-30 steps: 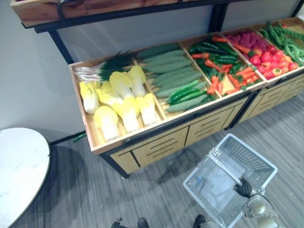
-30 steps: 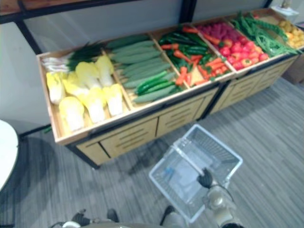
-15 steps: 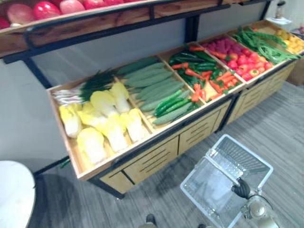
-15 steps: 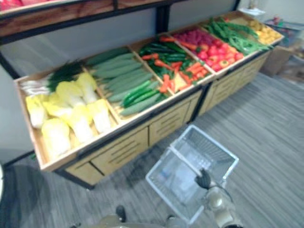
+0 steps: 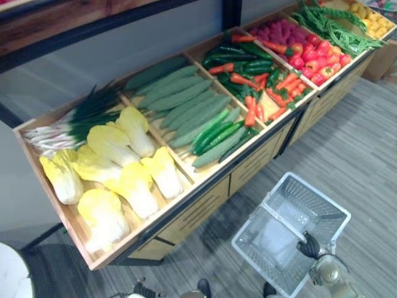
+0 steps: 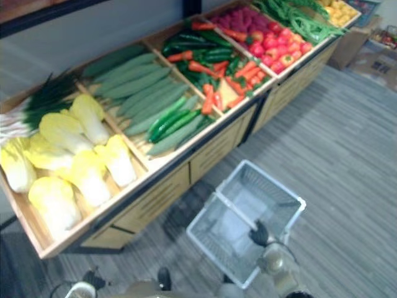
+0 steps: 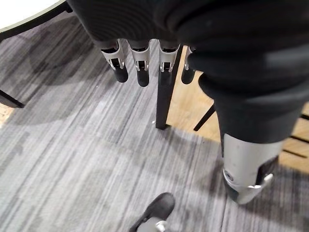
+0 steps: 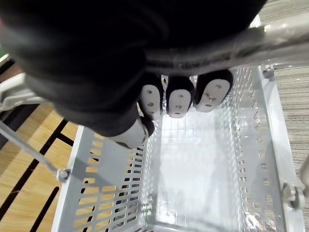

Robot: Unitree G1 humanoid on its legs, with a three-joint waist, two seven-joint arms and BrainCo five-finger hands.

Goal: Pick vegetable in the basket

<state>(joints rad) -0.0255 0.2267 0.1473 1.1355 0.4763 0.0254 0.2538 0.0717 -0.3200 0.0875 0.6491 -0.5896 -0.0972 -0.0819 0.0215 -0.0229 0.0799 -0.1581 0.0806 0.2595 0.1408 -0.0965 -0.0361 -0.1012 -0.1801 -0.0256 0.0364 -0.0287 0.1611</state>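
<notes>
At the lower right of the left eye view, the right hand (image 5: pixel 308 246) has its dark-tipped fingers (image 8: pixel 178 99) curled over the handle (image 8: pixel 270 41) of the white mesh basket (image 5: pixel 322 205), which hangs over the grey striped floor (image 5: pixel 366 136). In the left wrist view, the left hand (image 7: pixel 137 60) hangs above that floor with its fingers straight and loose, gripping nothing, near the edge of a white round table (image 7: pixel 29 12). Up and left of the basket stands a wooden display stand (image 5: pixel 205 198) with slatted fronts, and the vegetables lie in its compartments, well apart from both hands. The nearest compartment, at the left of the frame, holds pale yellow cabbages (image 5: pixel 118 167), with green onions (image 5: pixel 74 121) behind them. The next holds long pale green gourds (image 5: pixel 180 99) and darker cucumbers (image 5: pixel 214 133) at its front. Further right come carrots (image 5: pixel 251 108) mixed with dark green peppers (image 5: pixel 239 59), then red peppers (image 5: pixel 316 59) beside purplish-pink roots (image 5: pixel 276 31). At the upper right lie green beans (image 5: pixel 335 28) and some yellow produce (image 5: pixel 372 15).
</notes>
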